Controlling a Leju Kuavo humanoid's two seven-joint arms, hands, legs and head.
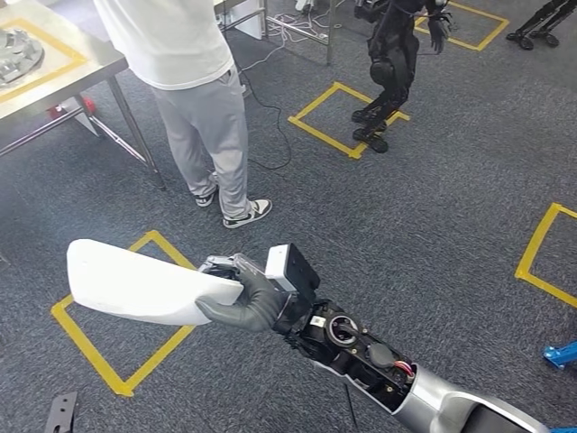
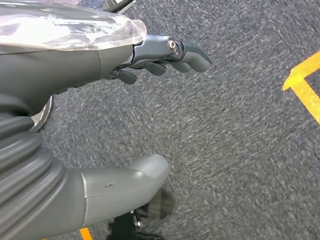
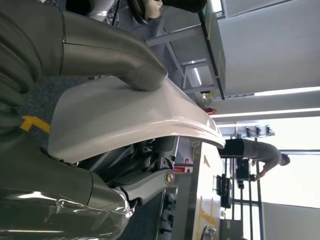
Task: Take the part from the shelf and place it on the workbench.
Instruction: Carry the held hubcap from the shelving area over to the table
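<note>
Head view, lower centre: your right hand (image 1: 248, 298) grasps the white curved part (image 1: 140, 281), fingers and thumb clamped on its near edge, the part extending left above the grey carpet (image 1: 408, 207) and a yellow tape square (image 1: 102, 361). Upper left: a person (image 1: 197, 90) stands beside the tabletop (image 1: 61, 77). Left wrist view: your left hand (image 2: 113, 65) appears empty, fingers loosely extended.

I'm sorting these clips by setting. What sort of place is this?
Probably a robot test lab or workshop. Yellow tape squares mark spots on grey carpet, another dark robot stands on one, and a metal workbench sits nearby. The right hand holds a white part.
</note>
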